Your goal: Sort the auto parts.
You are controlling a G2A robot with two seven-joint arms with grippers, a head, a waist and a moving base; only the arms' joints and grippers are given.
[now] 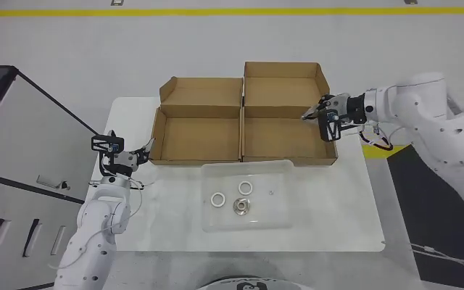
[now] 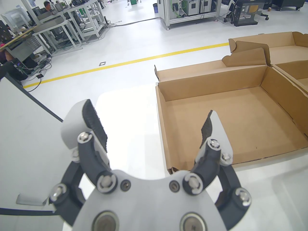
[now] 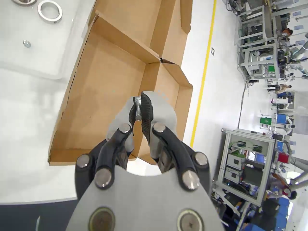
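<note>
top: overhead, straight down on whole worktop [image 1: 326, 217] | left wrist: low behind its tool [image 2: 150, 110], near left cardboard box [image 2: 228, 121], looking across it | right wrist: above right cardboard box [image 3: 103, 92], looking down | shared: both boxes

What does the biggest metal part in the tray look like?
Find the clear tray on the robot's side of the cardboard boxes. Inside, the metal hub lies nearest the robot. Unlike the two flat rings beside it, it has a raised tube in its middle.
</note>
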